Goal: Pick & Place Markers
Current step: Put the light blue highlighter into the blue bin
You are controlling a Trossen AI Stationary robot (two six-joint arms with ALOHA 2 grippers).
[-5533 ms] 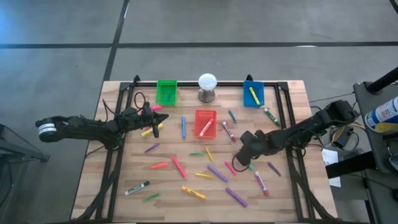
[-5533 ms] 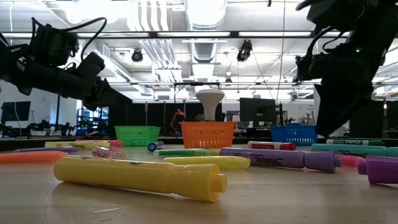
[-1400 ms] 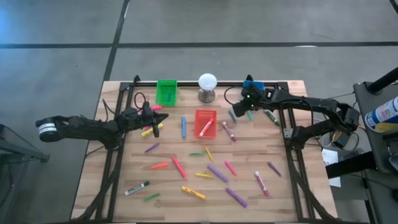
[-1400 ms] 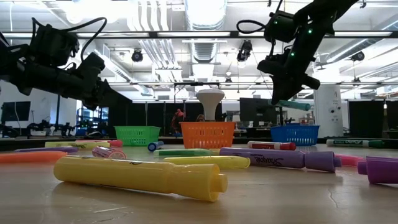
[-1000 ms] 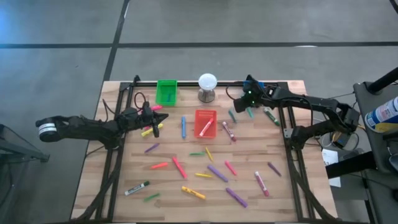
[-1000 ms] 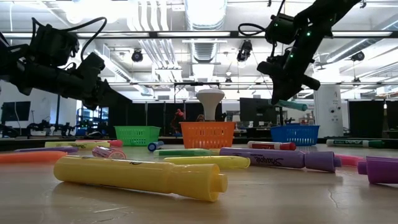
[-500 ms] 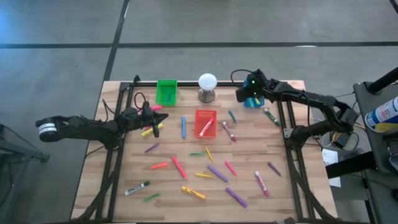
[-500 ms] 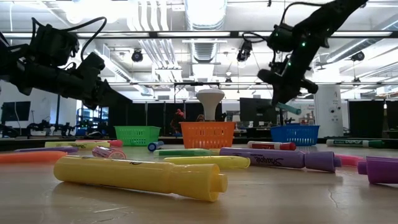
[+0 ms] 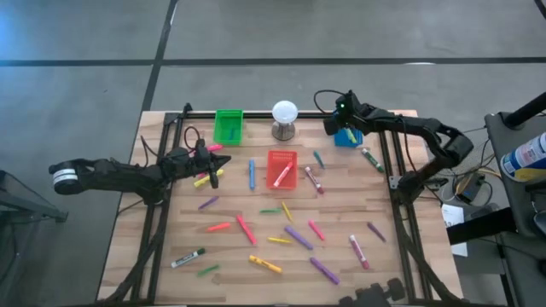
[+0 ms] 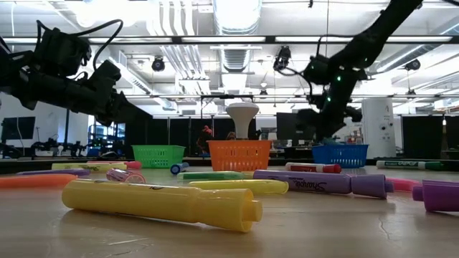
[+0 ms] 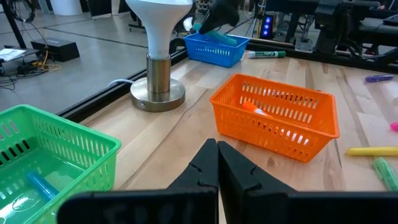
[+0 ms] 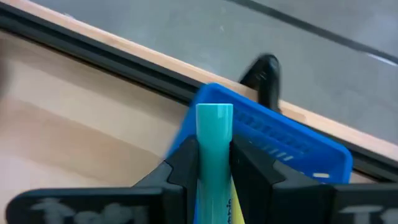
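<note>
My right gripper (image 9: 345, 128) hangs over the blue bin (image 9: 350, 138) at the table's far right, shut on a teal marker (image 12: 214, 134). In the low view this gripper (image 10: 328, 123) stands just above the bin (image 10: 339, 154). A yellow marker (image 12: 232, 202) lies in the bin. My left gripper (image 9: 211, 167) waits shut above the table's left side, close to a yellow marker (image 9: 203, 181); its fingers (image 11: 217, 167) hold nothing. Several markers (image 9: 290, 234) lie flat about the table's middle and near side. My right gripper pinches the teal marker's barrel (image 12: 214, 152) between its two fingers. The marker lies along the fingers, and its flat end (image 12: 214, 111) sticks out past the fingertips. The fingers slant down from the table's right side. The marker is lifted clear, above the blue bin.
A green bin (image 9: 228, 125) holding a marker stands at the far left. A red-orange bin (image 9: 281, 167) with a marker is in the middle. A white ball on a grey stand (image 9: 284, 117) stands at the far edge. A black frame rail (image 9: 391, 162) runs beside the blue bin.
My right gripper has carried the teal marker toward the table's far edge and a little right, coming over the blue bin. It has risen and turned, staying shut on the marker.
</note>
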